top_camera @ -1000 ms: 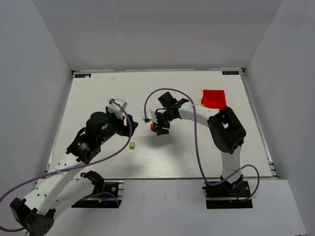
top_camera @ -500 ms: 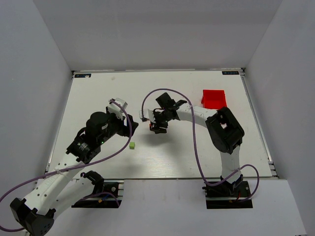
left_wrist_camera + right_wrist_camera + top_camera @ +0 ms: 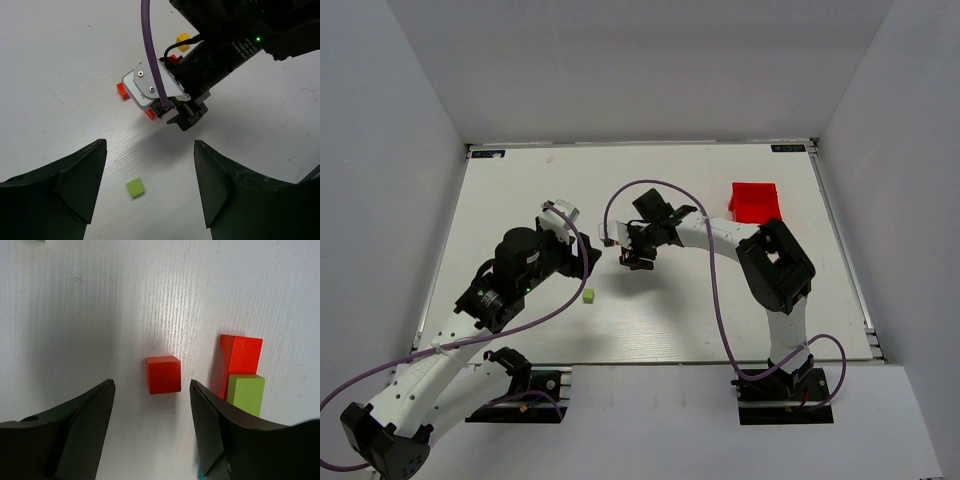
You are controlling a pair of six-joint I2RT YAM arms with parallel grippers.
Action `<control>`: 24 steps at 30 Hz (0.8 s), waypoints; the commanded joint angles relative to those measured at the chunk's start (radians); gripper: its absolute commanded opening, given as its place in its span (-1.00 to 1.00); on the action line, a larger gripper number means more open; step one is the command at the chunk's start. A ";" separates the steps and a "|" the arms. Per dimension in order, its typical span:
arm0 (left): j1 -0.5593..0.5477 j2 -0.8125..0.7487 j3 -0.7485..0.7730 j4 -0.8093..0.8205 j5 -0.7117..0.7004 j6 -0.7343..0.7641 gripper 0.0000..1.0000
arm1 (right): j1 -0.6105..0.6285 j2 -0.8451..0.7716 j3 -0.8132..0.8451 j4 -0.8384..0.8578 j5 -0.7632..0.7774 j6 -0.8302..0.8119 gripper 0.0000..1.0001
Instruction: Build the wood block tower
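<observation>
My right gripper (image 3: pixel 152 385) wide open, empty, over the red cube (image 3: pixel 163 375); left gripper (image 3: pixel 150 145) open and empty too.

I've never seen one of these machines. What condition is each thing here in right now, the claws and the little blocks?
Red cube: flat on the table, loose.
Red bar: lying flat.
Green block: seemingly resting on the Red bar.
Lone green cube: loose on the table.
Red tray: upright, apart from both claws.
Left claw: open, empty.
Right claw: open, empty, over the Red cube.
</observation>
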 commanded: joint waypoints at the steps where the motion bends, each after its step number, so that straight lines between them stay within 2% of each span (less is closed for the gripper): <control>1: 0.004 -0.007 -0.005 0.004 0.014 0.004 0.61 | 0.008 0.009 0.010 0.039 0.013 0.022 0.35; 11: 0.004 -0.007 -0.005 0.004 0.014 0.004 0.61 | 0.010 0.035 0.015 0.045 0.029 0.023 0.26; 15: 0.004 -0.007 -0.005 0.004 0.014 0.004 0.61 | 0.008 0.040 0.010 0.047 0.025 0.025 0.12; 17: 0.004 -0.007 -0.005 0.004 0.014 0.004 0.61 | 0.008 0.037 0.009 0.047 0.020 0.025 -0.11; 18: 0.004 -0.007 -0.005 0.004 0.014 0.004 0.61 | 0.012 0.040 0.009 0.048 0.020 0.026 -0.12; 19: 0.004 -0.007 -0.005 0.004 0.014 0.004 0.61 | 0.012 0.040 0.012 0.044 0.017 0.026 -0.31; 22: 0.004 -0.007 -0.005 0.004 0.014 0.004 0.61 | 0.010 0.032 0.016 0.028 -0.001 0.026 -0.64; 24: 0.004 -0.007 -0.005 0.004 0.014 0.004 0.61 | 0.012 0.017 0.018 0.015 -0.018 0.028 -0.73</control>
